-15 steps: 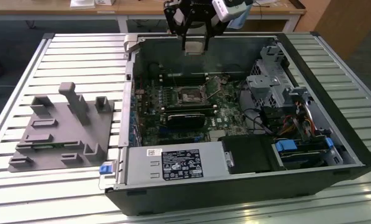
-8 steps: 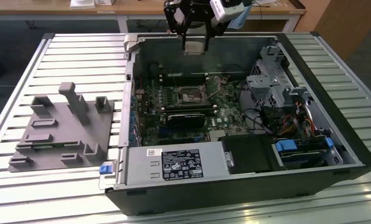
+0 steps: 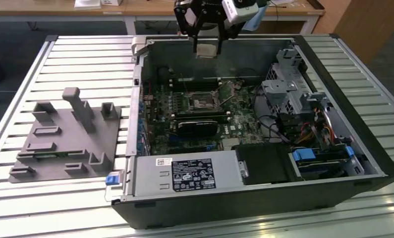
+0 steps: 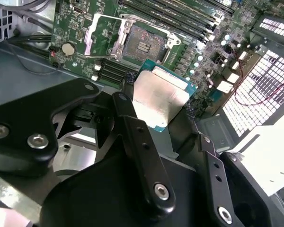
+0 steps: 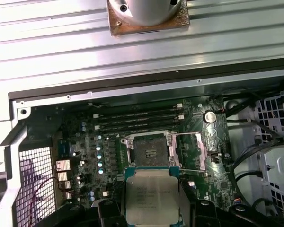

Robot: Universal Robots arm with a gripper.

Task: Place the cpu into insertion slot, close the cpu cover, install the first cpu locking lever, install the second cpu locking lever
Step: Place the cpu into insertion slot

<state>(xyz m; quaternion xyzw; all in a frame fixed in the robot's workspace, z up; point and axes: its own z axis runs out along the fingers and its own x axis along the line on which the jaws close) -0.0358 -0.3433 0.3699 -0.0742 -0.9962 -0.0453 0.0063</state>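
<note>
**Cpu carried above the open socket.** The cpu (image 4: 158,101), metal top towards the camera in both wrist views, is clamped by two opposite edges between the widely spaced fingers of the gripper (image 4: 157,97). It hangs in the air, well apart from the insertion slot (image 4: 142,45), whose dark contact field lies bare. The cpu cover (image 4: 102,35) is swung open just beside the slot.

In the exterior view the gripper (image 3: 206,47) sits at 12 o'clock from the slot (image 3: 201,101), over the far wall of the computer case (image 3: 342,188). The power-supply box (image 3: 183,174) lies at 6 o'clock, and the case rests on a slatted metal surface (image 3: 84,54).

**Probable hazards:**
- The grip takes only thin edges, so a slip could drop the chip onto the motherboard (image 5: 85,156).
- A tilted or rotated descent could miss the socket keys and bend the contacts.
- The broad fingers could strike the raised cover or the memory slots (image 5: 137,120) near the socket.
</note>
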